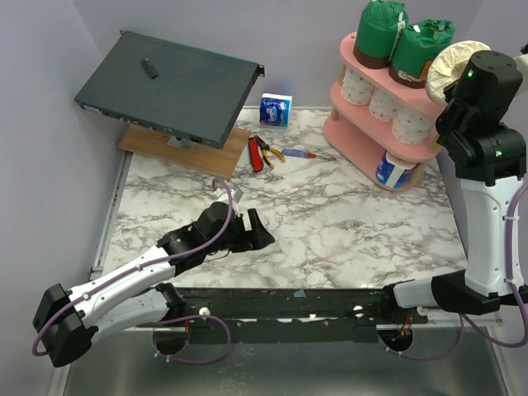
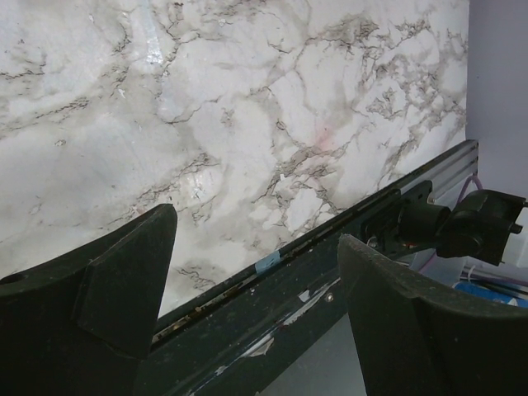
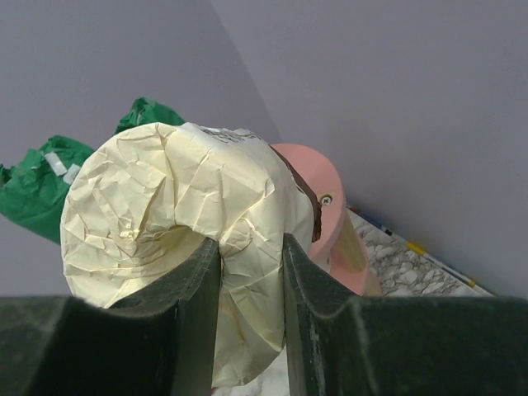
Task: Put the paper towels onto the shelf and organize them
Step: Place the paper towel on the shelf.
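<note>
Right tool (image 3: 250, 247): my two fingers are pressed close together, pinching a fold of the crumpled wrapper of the cream-wrapped roll (image 3: 173, 206). The roll is held at the right end of the top tier of the pink shelf (image 1: 355, 124). In the wrist view the pink board edge shows just behind and below the roll. I cannot tell whether the roll rests on the board.

Left tool (image 2: 257, 231): my fingers are spread wide with nothing between them. It hangs low over the marble worktop (image 1: 330, 223), near the front edge on the left, well apart from the shelf.

Shelf contents:
- Top tier: two green-wrapped rolls (image 1: 381, 33) stand upright, side by side, to the left of the cream one.
- Middle tier: three bare white rolls (image 1: 386, 103) sit in a row.
- Bottom tier: one blue-and-white roll (image 1: 394, 169) sits at the right end.

Off the shelf: a small blue-and-white pack (image 1: 275, 109) stands on the worktop near the back wall, between the shelf and the dark grey box (image 1: 169, 87). That box lies tilted, raised above a wooden board (image 1: 186, 148). Yellow-and-black-handled pliers (image 1: 262, 153) lie just in front of the pack.
</note>
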{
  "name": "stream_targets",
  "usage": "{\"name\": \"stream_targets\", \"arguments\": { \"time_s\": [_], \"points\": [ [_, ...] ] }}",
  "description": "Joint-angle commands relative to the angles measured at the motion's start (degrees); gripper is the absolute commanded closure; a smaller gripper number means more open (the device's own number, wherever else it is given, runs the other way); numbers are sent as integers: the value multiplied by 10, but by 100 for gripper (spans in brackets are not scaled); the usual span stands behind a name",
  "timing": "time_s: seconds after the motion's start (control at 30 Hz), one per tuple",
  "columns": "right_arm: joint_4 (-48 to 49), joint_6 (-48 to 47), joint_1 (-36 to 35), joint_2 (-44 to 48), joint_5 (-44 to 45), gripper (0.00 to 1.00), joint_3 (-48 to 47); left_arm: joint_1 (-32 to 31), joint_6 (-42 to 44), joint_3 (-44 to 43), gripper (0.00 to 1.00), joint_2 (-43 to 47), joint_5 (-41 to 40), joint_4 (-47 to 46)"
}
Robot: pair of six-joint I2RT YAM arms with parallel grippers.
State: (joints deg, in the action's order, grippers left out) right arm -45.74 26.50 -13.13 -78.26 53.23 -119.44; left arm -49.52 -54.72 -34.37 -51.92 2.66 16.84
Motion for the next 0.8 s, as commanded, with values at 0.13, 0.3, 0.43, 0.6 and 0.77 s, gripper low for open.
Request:
{"name": "stream_targets", "arguments": {
  "time_s": [0.13, 0.3, 0.43, 0.6, 0.77],
  "points": [
    [-29, 97, 77, -61, -92, 91, -55, 1, 12, 4, 17, 12, 8, -9],
    [-34, 122, 117, -79, -129, 92, -60, 2, 18, -9, 17, 12, 3, -3],
    [-36, 130, 121, -84, -125, 92, -62, 2, 18, -10, 17, 8, 5, -5],
    [-32, 128, 126, -75, -114, 92, -39, 2, 17, -11, 17, 0, 8, -7],
    [-40, 142, 128, -73, -118, 92, -38, 2, 18, -12, 17, 0, 13, -6]
  ]
}}
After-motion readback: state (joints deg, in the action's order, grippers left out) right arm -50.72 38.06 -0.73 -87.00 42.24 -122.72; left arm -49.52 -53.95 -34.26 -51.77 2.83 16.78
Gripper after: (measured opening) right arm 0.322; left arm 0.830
